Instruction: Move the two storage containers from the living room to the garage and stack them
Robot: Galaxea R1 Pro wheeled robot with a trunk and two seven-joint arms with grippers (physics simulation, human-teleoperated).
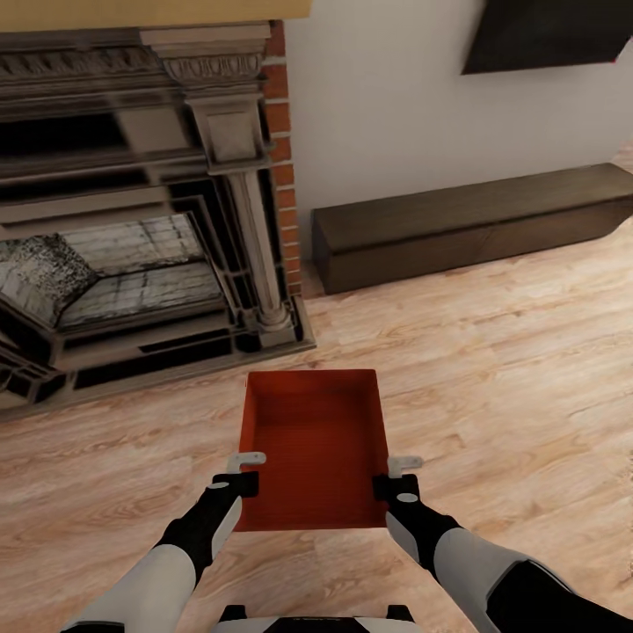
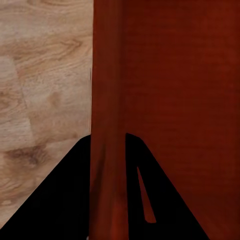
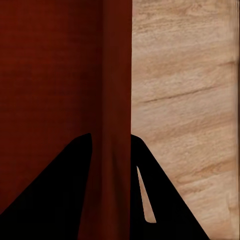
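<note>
Our left gripper (image 1: pixel 245 471) is closed on the left side wall of the red-orange rectangular plastic storage container (image 1: pixel 316 457), and our right gripper (image 1: pixel 397 475) pinches the opposite wall the same way. In each wrist view the thin wall runs straight between the two dark fingers (image 2: pixel 55 200) (image 3: pixel 50 195), one inside the bin and one outside. We judge that this two-sided hold keeps the bin level for carrying.

The bin sits in front of us, over the light wood-plank floor (image 1: pixel 492 369); whether it is lifted or resting there we cannot quite tell. Its walls are low and straight, its flat bottom finely ribbed, the plastic matte.

Beyond stand a dark carved fireplace surround (image 1: pixel 132 202), a red brick chimney edge (image 1: pixel 283 149), and a long, low, dark wooden bench (image 1: pixel 466 224) against the white wall.
</note>
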